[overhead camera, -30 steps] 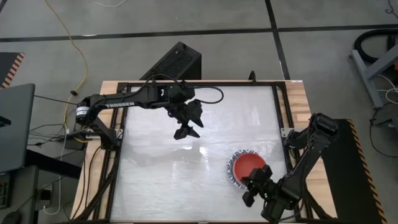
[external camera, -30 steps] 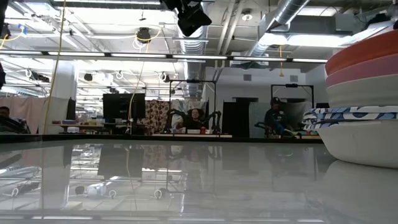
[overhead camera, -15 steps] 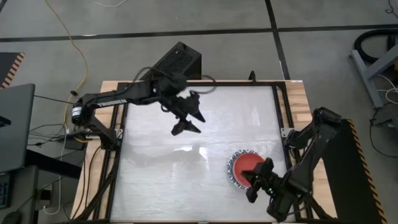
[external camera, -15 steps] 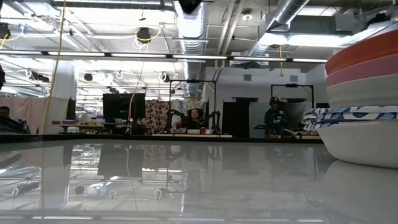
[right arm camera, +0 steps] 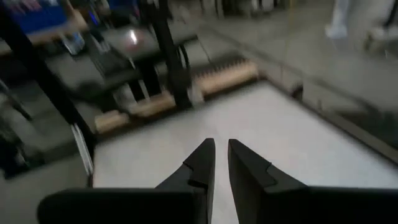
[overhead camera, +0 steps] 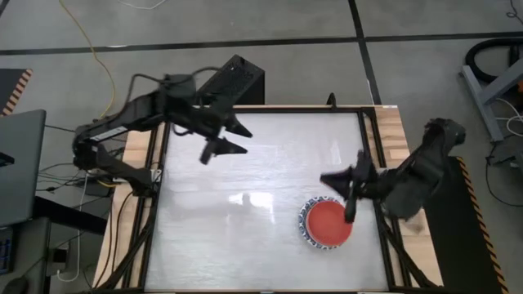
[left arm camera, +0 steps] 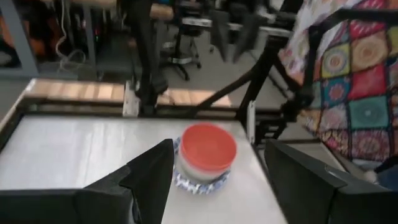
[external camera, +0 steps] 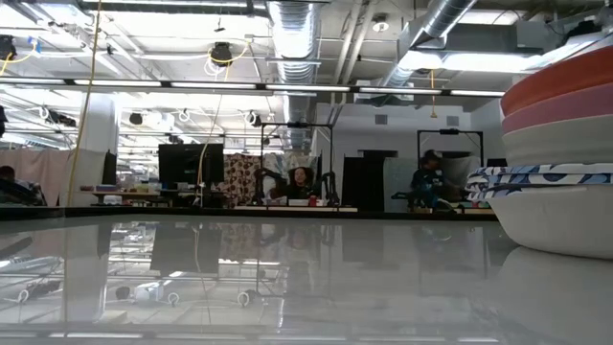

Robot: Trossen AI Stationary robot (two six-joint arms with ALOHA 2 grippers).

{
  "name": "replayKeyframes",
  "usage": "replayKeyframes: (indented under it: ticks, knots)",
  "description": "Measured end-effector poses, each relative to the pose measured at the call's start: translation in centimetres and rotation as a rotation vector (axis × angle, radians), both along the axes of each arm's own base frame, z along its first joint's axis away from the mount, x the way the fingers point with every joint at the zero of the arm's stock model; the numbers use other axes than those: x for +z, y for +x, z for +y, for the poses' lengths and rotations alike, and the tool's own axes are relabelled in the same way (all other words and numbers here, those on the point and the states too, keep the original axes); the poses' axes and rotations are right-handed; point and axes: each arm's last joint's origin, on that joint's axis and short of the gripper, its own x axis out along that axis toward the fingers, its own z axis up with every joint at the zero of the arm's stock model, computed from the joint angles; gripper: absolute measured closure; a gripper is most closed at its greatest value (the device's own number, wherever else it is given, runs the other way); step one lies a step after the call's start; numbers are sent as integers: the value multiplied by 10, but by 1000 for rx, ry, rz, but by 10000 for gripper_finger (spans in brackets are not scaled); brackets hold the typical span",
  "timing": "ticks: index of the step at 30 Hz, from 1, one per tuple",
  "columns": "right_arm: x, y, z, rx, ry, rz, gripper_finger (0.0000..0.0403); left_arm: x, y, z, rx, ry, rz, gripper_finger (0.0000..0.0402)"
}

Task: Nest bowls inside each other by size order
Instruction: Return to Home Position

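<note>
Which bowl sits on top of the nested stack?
The red bowl; the pink bowl sits directly beneath it, then white ones.

Glossy, reflective table (overhead camera: 245, 237) with wooden edge; smooth, shiny bowls (overhead camera: 328, 222).

- Left arm (overhead camera: 131, 114): dark, nearly black, built of slim links joined by rounded joints, with a thin black cable looping above it.
- Left gripper (overhead camera: 222, 137): two matte black, wedge-shaped fingers (left arm camera: 149, 171) with flat angular faces.
- Right arm (overhead camera: 421, 167): the same dark finish, with thicker, bulkier rounded housings.
- Right gripper (overhead camera: 343, 192): two narrow black fingers (right arm camera: 198, 163) tapering to pointed tips, with stepped inner edges.
</note>
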Motion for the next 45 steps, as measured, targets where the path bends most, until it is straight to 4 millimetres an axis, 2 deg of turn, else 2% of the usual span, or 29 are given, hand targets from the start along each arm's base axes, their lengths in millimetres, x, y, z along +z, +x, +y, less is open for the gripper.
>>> replayKeyframes:
  ticks: [4, 8, 10, 12, 14, 18, 22, 26, 31, 37, 41, 45]
  knots:
    - [39, -11, -25, -13, -42, -153, 337, 18, -25, -8, 22, -6, -70, 161]
    - [60, -28, -46, -23, -78, -233, 337, 29, -48, -15, 49, 18, -120, 161]
    - [64, -38, -55, -19, -127, -232, 337, 33, -59, -16, 62, 49, -137, 161]
    - [66, -45, -60, -8, -45, -273, 337, 35, -69, -18, 81, 59, -137, 161]
    - [68, -49, -63, 23, -72, -271, 337, 36, -80, -19, 113, 54, -125, 161]
    - [73, -59, -67, 299, -217, -305, 337, 44, -100, -22, 132, 103, -181, 161]
    - [77, -65, -73, 496, -155, -382, 337, 52, -119, -25, 129, 143, -256, 161]
    - [79, -71, -79, 583, -95, -415, 337, 55, -129, -27, 129, 178, -308, 161]
    - [77, -67, -85, 529, 0, -411, 337, 37, -122, -25, 140, 143, -312, 161]
    - [60, -57, -88, 530, 25, -390, 337, -6, -113, -24, 157, 35, -331, 161]
    - [43, -48, -91, 476, 38, -368, 337, -37, -117, -22, 188, -45, -372, 161]
    - [30, -47, -95, 537, 30, -431, 337, -60, -133, -19, 247, -103, -404, 161]
